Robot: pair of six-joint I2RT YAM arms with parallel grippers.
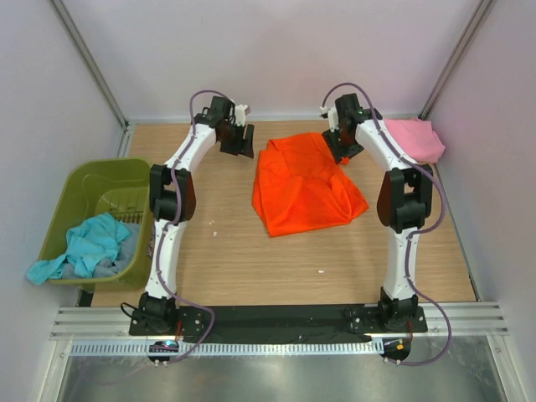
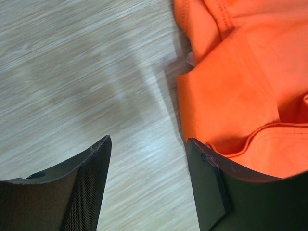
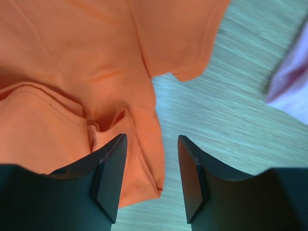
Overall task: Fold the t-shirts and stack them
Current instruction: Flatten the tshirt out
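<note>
A bright orange t-shirt (image 1: pixel 301 184) lies partly folded in the middle of the table. My left gripper (image 1: pixel 239 142) is open and empty, just left of the shirt's far left edge; in the left wrist view the shirt (image 2: pixel 240 86) lies beside the right finger (image 2: pixel 207 183). My right gripper (image 1: pixel 341 151) is open over the shirt's far right edge; in the right wrist view the shirt's edge (image 3: pixel 144 163) lies between the jaws, untouched. A pale pink t-shirt (image 1: pixel 414 138) lies at the far right. A teal t-shirt (image 1: pixel 84 247) hangs over the tub's rim.
An olive-green plastic tub (image 1: pixel 88 184) stands at the table's left edge, holding the teal shirt and a grey cloth (image 1: pixel 126 255). White walls close in the table at the back and sides. The pink shirt shows at the right wrist view's right edge (image 3: pixel 293 82).
</note>
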